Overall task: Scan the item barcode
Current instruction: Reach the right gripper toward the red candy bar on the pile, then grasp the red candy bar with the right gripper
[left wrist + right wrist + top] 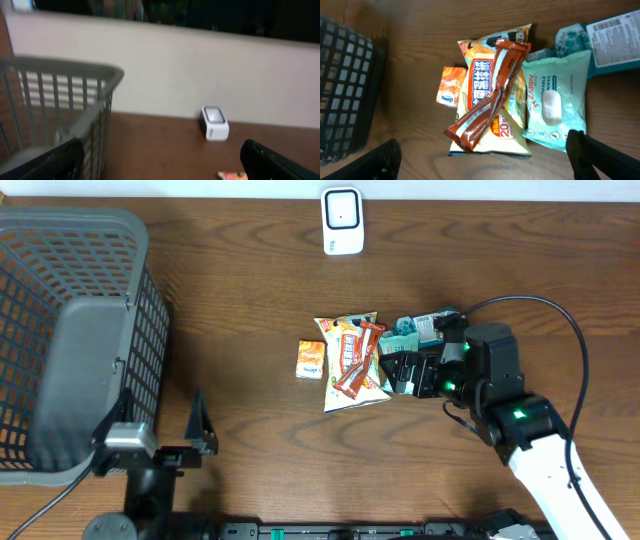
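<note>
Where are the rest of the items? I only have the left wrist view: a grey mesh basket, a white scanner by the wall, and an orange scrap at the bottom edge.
Observer: That scrap belongs to a small pile: a small orange packet next to a yellow snack bag, with a red-brown wrapped bar lying across the bag.
Operator: Anything beyond the bag?
Observer: A teal pack of wet wipes lies beside the bag, on the side away from the packet.
Operator: Is the right arm on anything?
Observer: No. The right gripper hangs above the pile with its jaws wide open, holding nothing.
</note>
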